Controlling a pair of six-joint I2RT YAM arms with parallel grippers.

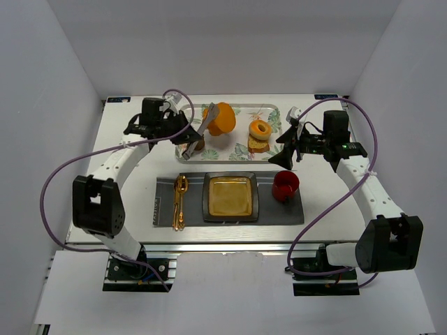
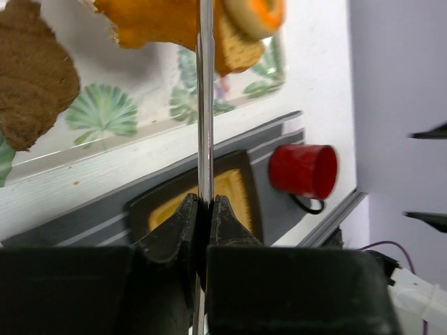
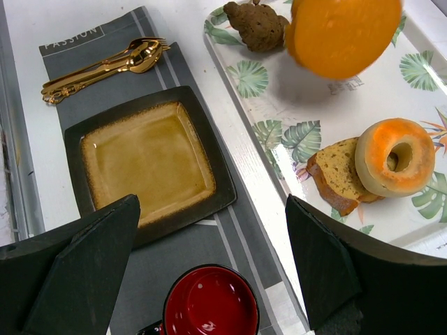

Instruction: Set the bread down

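Observation:
My left gripper (image 1: pixel 184 134) (image 2: pixel 204 202) is shut on a thin metal utensil (image 2: pixel 204 105) (image 1: pixel 203 124), seen edge-on between the jaws. The utensil's far end reaches a round orange bun (image 1: pixel 222 118) (image 2: pixel 160 21) (image 3: pixel 342 31) over the leaf-print tray (image 1: pixel 237 106). The bun is raised off the tray. A brown bread slice (image 3: pixel 335 178) lies at the tray's right with an orange-glazed ring (image 1: pixel 260 130) (image 3: pixel 394 157) on it. A dark brown lump (image 1: pixel 198 144) (image 3: pixel 258 24) sits at the tray's left. My right gripper (image 1: pixel 286 148) (image 3: pixel 211 202) hangs open and empty above the red cup.
A square brown plate (image 1: pixel 208 197) (image 3: pixel 77 132) sits mid-placemat (image 1: pixel 279 209). Gold cutlery (image 1: pixel 179 201) (image 3: pixel 105 66) lies to its left, and a red cup (image 1: pixel 285 185) (image 3: pixel 209 307) stands to its right. White walls close in on both sides.

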